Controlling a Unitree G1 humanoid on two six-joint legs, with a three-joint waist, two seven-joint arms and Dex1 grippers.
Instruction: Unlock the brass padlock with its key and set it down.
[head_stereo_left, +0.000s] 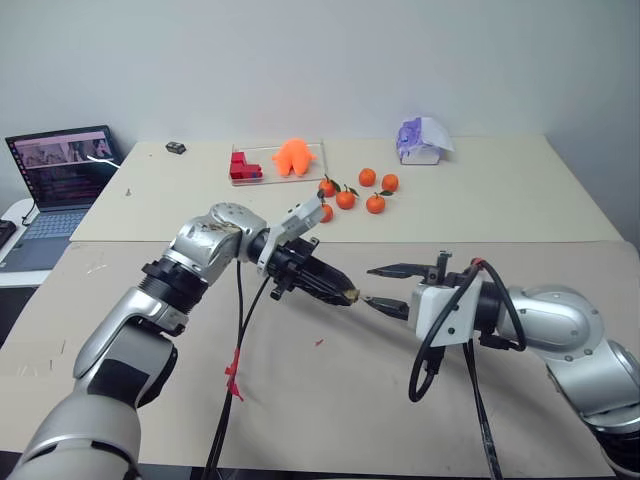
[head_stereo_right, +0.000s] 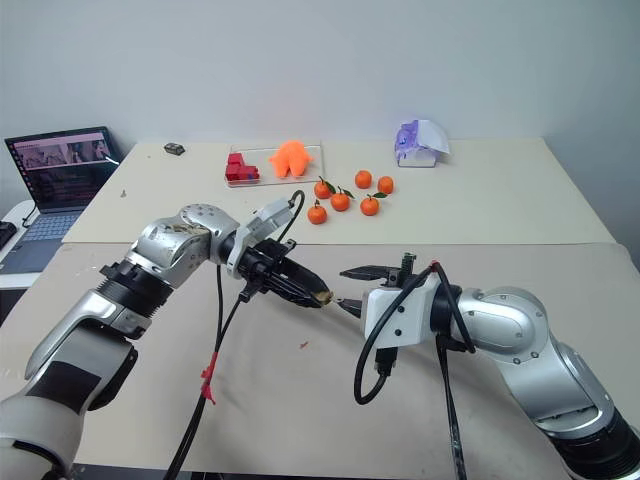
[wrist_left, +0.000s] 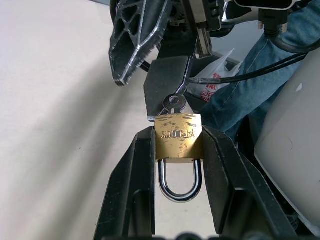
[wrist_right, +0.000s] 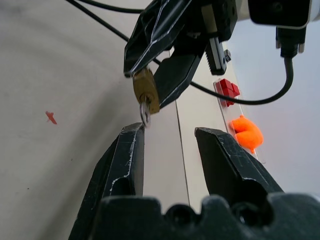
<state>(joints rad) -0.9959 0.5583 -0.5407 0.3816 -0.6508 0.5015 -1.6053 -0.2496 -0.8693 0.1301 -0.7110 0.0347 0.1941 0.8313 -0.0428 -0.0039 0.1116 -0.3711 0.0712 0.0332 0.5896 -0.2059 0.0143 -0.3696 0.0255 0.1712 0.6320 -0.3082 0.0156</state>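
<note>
My left gripper (head_stereo_left: 345, 294) is shut on the brass padlock (wrist_left: 178, 137), pinching its yellow body from both sides above the table. The silvery shackle (wrist_left: 180, 182) points back toward the wrist. A small silvery key (wrist_left: 175, 102) sticks out of the lock's far end. My right gripper (head_stereo_left: 368, 285) faces it from the right, open, with nothing between its fingers. In the right wrist view the key (wrist_right: 145, 112) hangs just off the tip of one finger (wrist_right: 131, 145), and the padlock (wrist_right: 146, 90) sits beyond it. Whether key and finger touch, I cannot tell.
Several tangerines (head_stereo_left: 346, 198) lie on the far table, with red blocks (head_stereo_left: 243, 167), an orange toy (head_stereo_left: 292, 157) and a purple-and-white object (head_stereo_left: 420, 140). A laptop (head_stereo_left: 62, 175) stands at the far left. Cables hang from both arms. A person's jeans (wrist_left: 240, 95) show.
</note>
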